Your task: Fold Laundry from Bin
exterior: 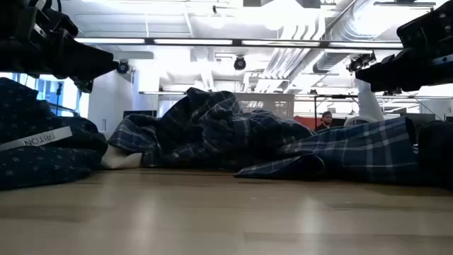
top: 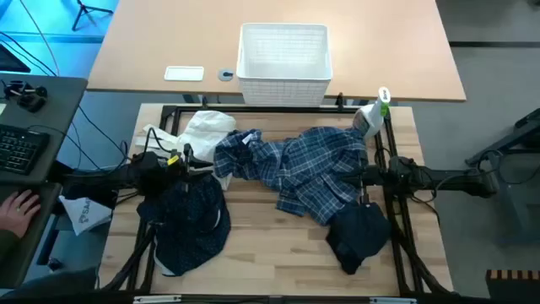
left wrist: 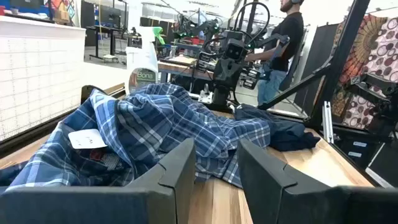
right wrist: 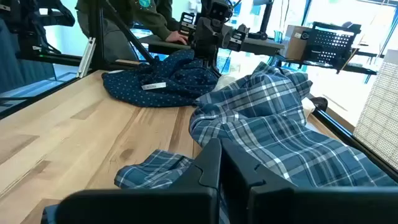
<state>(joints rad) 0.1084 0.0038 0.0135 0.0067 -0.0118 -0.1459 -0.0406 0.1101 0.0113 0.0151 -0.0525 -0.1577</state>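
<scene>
My wood table (top: 278,253): plaid shirt (top: 308,169) centre, bin (top: 283,52) at 12 o'clock. L gripper (left wrist: 214,171) part-open, empty; R gripper (right wrist: 221,165) closed, empty.

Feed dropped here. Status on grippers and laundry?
Left gripper open, empty; right gripper shut, empty. Plaid shirt crumpled mid-table, untouched. Bin empty. Spray bottle near shirt.

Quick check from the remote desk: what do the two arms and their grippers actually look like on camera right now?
Both arms are matte black, built of jointed tubular links. The left arm carries black cables and a small yellow tag near its wrist; the right arm looks plainer. The left gripper and right gripper each have two blocky, angular dark fingers.
</scene>
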